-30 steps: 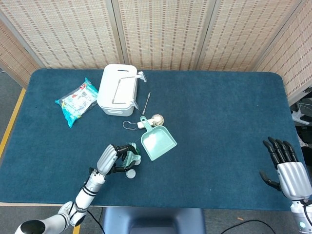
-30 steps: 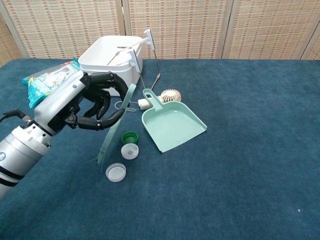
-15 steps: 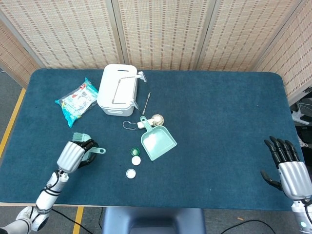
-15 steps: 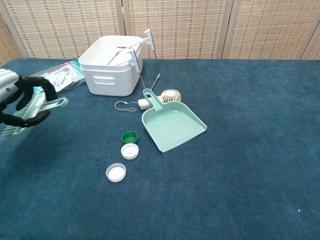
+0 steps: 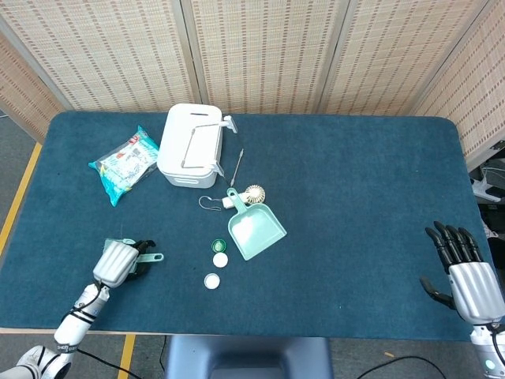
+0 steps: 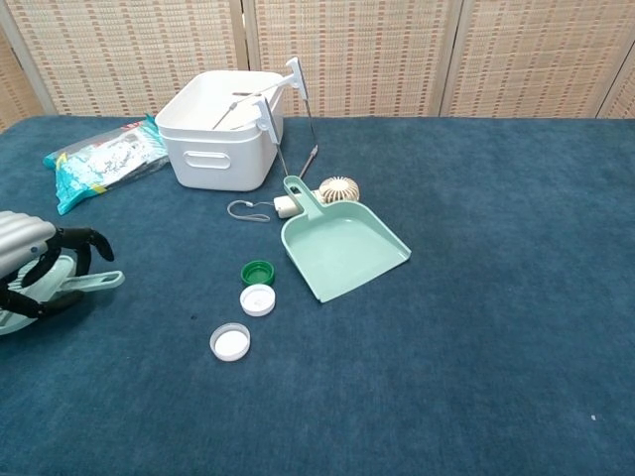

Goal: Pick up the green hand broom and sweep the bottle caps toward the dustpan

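left robot hand (image 5: 118, 262) pulled back | grips broom | caps (image 6: 257, 298) unmoved

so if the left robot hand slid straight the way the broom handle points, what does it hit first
Probably the bottle caps: the left robot hand holds the green hand broom with its handle aimed roughly at the white cap, though exact alignment is unclear.

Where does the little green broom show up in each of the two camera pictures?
Head view: green hand broom at lower left, held by the left hand.
Chest view: at the left edge, in the same hand.
Shared landmark: the dustpan.
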### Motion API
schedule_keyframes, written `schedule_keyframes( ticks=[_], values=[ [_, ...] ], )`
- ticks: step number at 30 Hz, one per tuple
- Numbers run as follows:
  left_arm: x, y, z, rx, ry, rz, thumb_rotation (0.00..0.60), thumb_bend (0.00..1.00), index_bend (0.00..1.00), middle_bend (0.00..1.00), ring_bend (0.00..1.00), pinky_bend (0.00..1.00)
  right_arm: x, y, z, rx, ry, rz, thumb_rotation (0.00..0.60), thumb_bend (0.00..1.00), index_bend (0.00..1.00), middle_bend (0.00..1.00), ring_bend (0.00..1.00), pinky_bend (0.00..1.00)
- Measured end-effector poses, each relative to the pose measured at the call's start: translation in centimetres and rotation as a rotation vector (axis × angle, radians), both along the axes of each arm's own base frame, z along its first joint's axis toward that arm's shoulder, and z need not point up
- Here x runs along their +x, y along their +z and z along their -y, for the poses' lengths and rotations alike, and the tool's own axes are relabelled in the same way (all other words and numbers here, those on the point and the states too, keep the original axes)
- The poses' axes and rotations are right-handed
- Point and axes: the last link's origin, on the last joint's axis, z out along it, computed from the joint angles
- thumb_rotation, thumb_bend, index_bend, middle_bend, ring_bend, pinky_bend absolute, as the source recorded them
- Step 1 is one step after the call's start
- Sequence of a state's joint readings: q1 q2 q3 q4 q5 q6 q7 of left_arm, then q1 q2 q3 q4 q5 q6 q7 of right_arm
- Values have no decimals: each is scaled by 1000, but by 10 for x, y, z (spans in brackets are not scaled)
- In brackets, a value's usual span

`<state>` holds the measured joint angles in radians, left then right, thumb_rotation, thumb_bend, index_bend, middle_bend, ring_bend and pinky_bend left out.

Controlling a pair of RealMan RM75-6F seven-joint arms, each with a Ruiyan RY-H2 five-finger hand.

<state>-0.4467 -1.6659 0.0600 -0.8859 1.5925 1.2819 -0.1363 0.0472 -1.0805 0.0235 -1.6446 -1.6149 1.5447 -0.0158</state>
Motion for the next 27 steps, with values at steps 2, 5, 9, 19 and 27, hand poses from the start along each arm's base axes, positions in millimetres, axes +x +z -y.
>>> schedule_keyframes(
  ticks=[2,5,9,19,27],
  values=[
    [5,1,2,-16,9,33,600,289,0,0,605,931,0,-1,0,4,-2,-3,600,204,0,0,0,0],
    [13,4,5,-38,16,87,600,274,0,0,567,934,0,-2,0,10,-5,-4,600,204,0,0,0,0],
    [23,12,10,-62,13,144,600,269,0,0,492,917,1,-3,-1,10,-6,-4,600,204,0,0,0,0],
    [16,85,53,132,18,267,600,317,0,0,0,142,-1,-5,-1,22,-27,-35,600,204,0,0,0,0],
    [-18,129,103,251,131,181,600,335,0,0,0,98,2,-10,-2,38,-40,-57,600,204,0,0,0,0]
  ],
)
